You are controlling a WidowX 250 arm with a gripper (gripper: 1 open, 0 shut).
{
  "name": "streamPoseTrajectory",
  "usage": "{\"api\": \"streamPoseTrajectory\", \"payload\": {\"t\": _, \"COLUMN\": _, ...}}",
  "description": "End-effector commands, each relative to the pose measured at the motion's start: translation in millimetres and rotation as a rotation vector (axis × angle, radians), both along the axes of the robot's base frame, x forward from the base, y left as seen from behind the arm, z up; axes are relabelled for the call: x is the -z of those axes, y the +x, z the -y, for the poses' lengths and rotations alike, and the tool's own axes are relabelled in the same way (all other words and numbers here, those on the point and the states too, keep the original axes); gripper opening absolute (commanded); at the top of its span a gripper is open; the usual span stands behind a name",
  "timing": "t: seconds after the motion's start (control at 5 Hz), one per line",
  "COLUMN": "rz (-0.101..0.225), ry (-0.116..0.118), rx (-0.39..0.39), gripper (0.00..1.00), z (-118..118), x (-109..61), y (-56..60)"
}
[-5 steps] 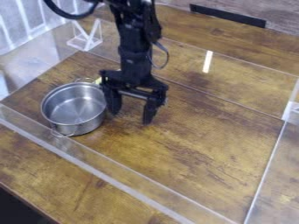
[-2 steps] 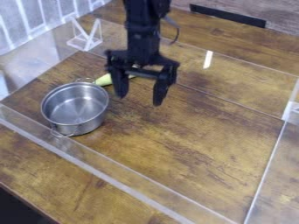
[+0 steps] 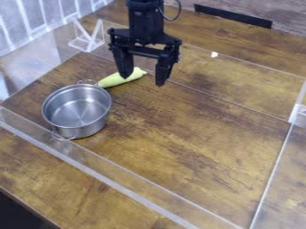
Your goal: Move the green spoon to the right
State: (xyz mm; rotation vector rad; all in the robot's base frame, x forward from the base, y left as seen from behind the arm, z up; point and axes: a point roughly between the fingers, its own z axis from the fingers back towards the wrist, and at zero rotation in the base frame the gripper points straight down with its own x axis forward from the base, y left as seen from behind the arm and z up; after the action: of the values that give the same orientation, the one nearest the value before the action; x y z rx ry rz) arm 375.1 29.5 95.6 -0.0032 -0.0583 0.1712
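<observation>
The green spoon (image 3: 121, 79) lies flat on the wooden table, above and to the right of the steel pot; only its yellow-green handle shows clearly, angled up toward the right. My black gripper (image 3: 142, 76) hangs over the handle's right end, fingers pointing down and spread wide apart. It is open, with one finger (image 3: 124, 66) left of the handle tip and the other (image 3: 162, 75) to its right. Whether the fingers touch the table is unclear.
A round steel pot (image 3: 77, 110) stands left of centre. Low clear acrylic walls (image 3: 143, 197) border the work area in front and on the right. A white wire rack (image 3: 88, 36) sits at the back left.
The gripper has moved up the picture, away from the pot's right side, and now hangs over the spoon handle. The spoon, hidden behind the gripper before, is now in plain view. Jaws stayed open.
</observation>
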Motion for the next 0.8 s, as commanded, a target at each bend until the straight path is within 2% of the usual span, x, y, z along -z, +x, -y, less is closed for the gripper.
{"api": "streamPoseTrajectory", "payload": {"t": 0.0, "rz": 0.051, "ry": 0.02, "rx": -0.007, "gripper": 1.0, "z": -14, "x": -18.0, "y": 7.6}}
{"api": "streamPoseTrajectory", "payload": {"t": 0.4, "rz": 0.036, "ry": 0.035, "rx": -0.082, "gripper": 1.0, "z": -29, "x": -7.5, "y": 16.2}}
{"api": "streamPoseTrajectory", "payload": {"t": 0.6, "rz": 0.037, "ry": 0.039, "rx": -0.042, "gripper": 1.0, "z": -42, "x": -7.6, "y": 23.6}}
